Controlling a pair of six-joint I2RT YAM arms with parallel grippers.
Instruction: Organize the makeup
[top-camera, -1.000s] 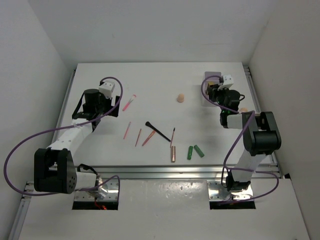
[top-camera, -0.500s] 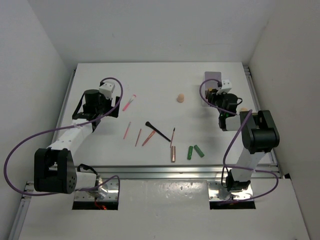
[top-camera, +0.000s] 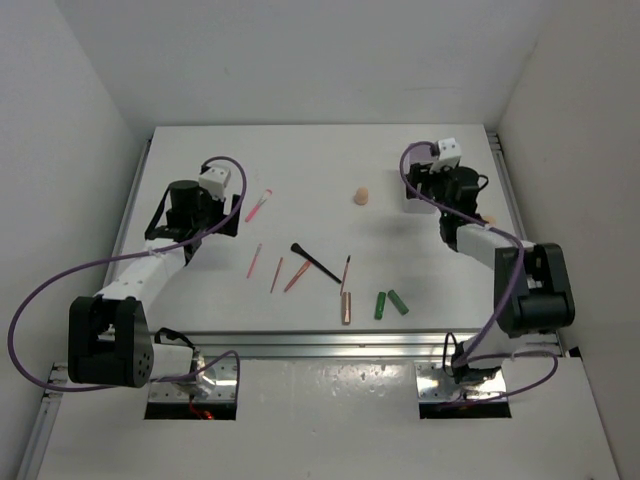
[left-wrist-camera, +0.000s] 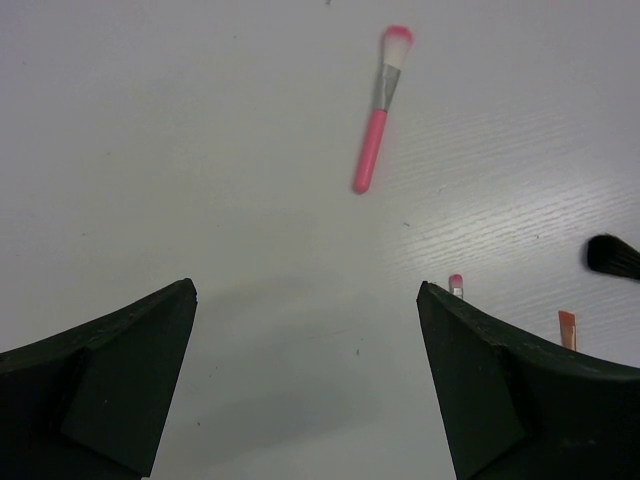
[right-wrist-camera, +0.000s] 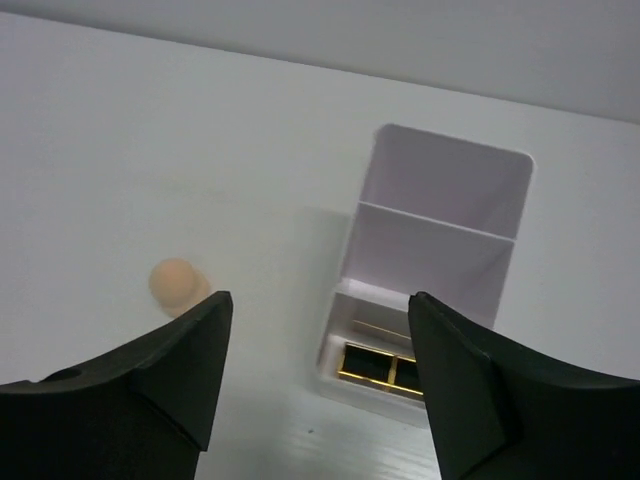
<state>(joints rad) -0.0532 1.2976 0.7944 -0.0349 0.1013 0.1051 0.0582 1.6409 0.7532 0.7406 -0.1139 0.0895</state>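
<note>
Right gripper (right-wrist-camera: 318, 300) just went from a near pinch to jaws apart, with nothing between them, and shifted over the box (right-wrist-camera: 440, 170). A black-and-gold item (right-wrist-camera: 385, 365) lies in the box's 6 o'clock compartment, so this reads as a drop-off done. Sponge (right-wrist-camera: 178, 284) sits loose at the box's 9 o'clock. Left gripper (left-wrist-camera: 305, 290) unchanged: wide open, empty, pink brush (left-wrist-camera: 378, 120) at its 12 o'clock. Pencils (top-camera: 277, 274) and green tubes (top-camera: 390, 303) are unsorted toward the table's 6 o'clock.

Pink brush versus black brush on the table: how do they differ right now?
The pink brush lies alone near the left gripper; the black brush lies mid-table among the pencils. The pink brush has a pink handle and pink-and-white bristles; the black brush is dark throughout. Both lie flat, unheld.
</note>
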